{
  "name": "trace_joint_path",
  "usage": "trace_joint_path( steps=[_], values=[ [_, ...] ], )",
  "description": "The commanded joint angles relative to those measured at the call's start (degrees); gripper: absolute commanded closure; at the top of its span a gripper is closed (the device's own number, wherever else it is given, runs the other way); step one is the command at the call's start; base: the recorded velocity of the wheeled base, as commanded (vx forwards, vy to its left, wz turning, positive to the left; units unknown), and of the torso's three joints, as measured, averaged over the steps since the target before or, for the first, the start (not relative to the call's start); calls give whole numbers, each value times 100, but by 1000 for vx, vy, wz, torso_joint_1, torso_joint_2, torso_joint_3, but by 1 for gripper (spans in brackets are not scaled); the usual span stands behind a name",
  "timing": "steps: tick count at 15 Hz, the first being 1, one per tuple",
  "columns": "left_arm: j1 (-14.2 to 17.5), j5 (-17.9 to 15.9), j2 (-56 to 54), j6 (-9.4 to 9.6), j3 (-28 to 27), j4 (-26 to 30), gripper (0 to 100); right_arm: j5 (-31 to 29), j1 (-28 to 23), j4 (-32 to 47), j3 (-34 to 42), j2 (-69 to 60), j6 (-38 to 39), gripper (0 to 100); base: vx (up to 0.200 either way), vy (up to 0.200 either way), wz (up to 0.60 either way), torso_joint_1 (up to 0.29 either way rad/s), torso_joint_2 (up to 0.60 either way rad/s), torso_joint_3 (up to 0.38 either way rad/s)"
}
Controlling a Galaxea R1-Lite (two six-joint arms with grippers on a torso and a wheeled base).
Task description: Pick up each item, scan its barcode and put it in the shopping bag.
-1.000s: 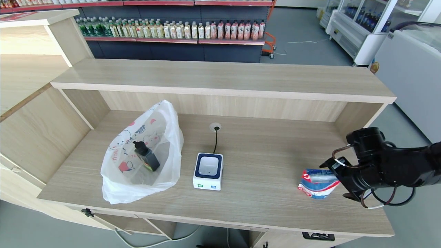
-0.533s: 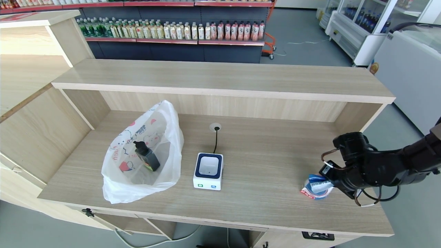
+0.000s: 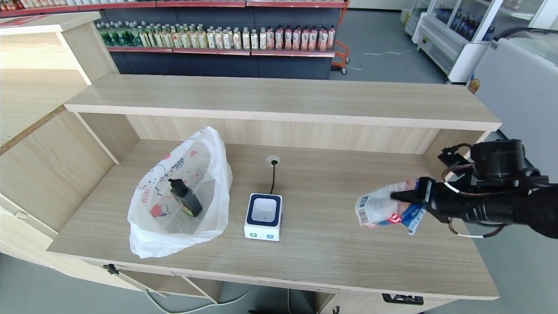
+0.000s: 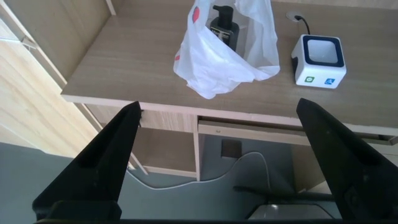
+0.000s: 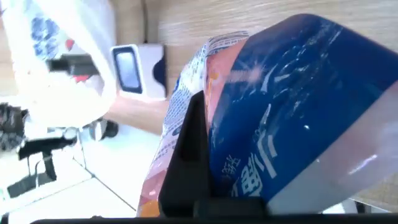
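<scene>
Shop shelves (image 3: 218, 39) stand behind our counter (image 3: 327, 248), with the scanner (image 3: 263, 216) mid-frame and the shopping bag (image 3: 174, 237) to its left. Our right tool (image 3: 399, 197) is clamped on the blue pouch (image 3: 377, 210) at mid-right, label side leftward, we judge for scanning. Our left tool (image 4: 214, 168) hangs with its fingers apart.

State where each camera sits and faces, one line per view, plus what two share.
Head view: on the head, facing down onto the counter; right gripper holds the pouch.
Left wrist view: off the counter's near edge, facing shopping bag and scanner; left gripper open.
Right wrist view: behind the gripped pouch, facing the scanner.
All share the scanner.
</scene>
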Motion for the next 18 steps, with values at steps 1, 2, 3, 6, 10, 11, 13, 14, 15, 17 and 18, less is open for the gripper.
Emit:
trace_joint_path(
  steps=[1, 2, 3, 6, 10, 11, 13, 14, 15, 17, 18],
  values=[
    [0, 1, -2, 0, 0, 0, 0, 1644, -701, -484, 816, -1190, -1148, 100, 0, 0, 0, 0, 0, 0],
    [0, 1, -2, 0, 0, 0, 0, 3156, -965, -713, 1071, -1260, -2062, 100, 0, 0, 0, 0, 0, 0],
    [0, 1, -2, 0, 0, 0, 0, 3727, -974, -739, 1141, -1216, -2686, 100, 0, 0, 0, 0, 0, 0],
    [0, 1, -2, 0, 0, 0, 0, 3956, -411, -713, 1177, -1225, -3292, 100, 0, 0, 0, 0, 0, 0],
    [0, 1, -2, 0, 0, 0, 0, 3956, 204, -713, 1291, -1814, -2255, 100, 0, 0, 0, 0, 0, 0],
    [0, 1, -2, 0, 0, 0, 0, 3956, 318, -721, 1264, -1955, -1807, 100, 0, 0, 0, 0, 0, 0],
    [0, 1, -2, 0, 0, 0, 0, 3912, 476, -730, 1256, -1999, -1368, 100, 0, 0, 0, 0, 0, 0],
    [0, 1, -2, 0, 0, 0, 0, 3912, 538, -730, 1264, -1946, -1368, 100, 0, 0, 0, 0, 0, 0],
    [0, 1, -2, 0, 0, 0, 0, 3912, 626, -713, 1291, -1928, -1368, 100, 0, 0, 0, 0, 0, 0],
    [0, 1, -2, 0, 0, 0, 0, 3903, 845, -695, 1405, -1920, -1368, 100, 0, 0, 0, 0, 0, 0],
    [0, 1, -2, 0, 0, 0, 0, 3903, 942, -695, 1458, -1893, -1368, 100, 0, 0, 0, 0, 0, 0]
  ],
)
